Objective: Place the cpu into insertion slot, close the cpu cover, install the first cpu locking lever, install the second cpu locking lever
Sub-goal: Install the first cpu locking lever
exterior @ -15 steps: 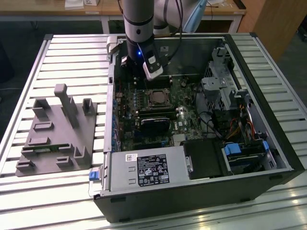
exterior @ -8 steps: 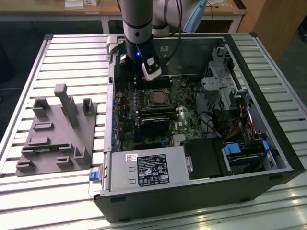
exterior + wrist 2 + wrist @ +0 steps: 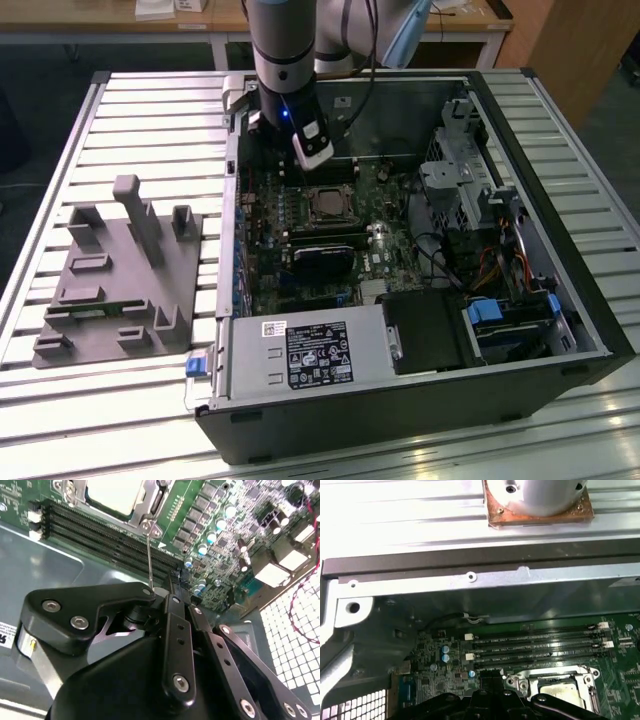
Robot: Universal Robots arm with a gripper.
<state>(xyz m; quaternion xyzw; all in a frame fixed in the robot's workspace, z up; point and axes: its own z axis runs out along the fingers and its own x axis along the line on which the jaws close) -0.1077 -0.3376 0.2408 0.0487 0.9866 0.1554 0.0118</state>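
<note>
So, cpu: the small flat square chip with a pale grey metal face (image 3: pixel 112 492) sits seated just ahead of the fingertips — placing it looks done.
Insertion slot: the small square socket ringed by a silver metal frame (image 3: pixel 310 205) lies on the green circuit board (image 3: pixel 200 510), just beyond the gripper's tip, with the chip filling it.
Cpu cover: the thin silver frame-shaped plate (image 3: pixel 146 510) appears to lie flat over the chip's edges, with the metal face showing through its window. I judge it closed.
Locking lever: a thin silver wire rod (image 3: pixel 149 560) runs from its pivot at the socket corner nearest the gripper back to the fingertips. It is raised off the board and crosses over the long black memory slots (image 3: pixel 100 530). It is not latched down.
Gripper: the black linkage-fingered gripper (image 3: pixel 162 591) looks pressed together, pinching the free end of that wire rod.
Done: chip in, cover down, by my reading.
Left: the held lever is not yet hooked — at least one lever step remains.
Unclear: whether this is the first or the second lever, and how the other one stands.
</note>
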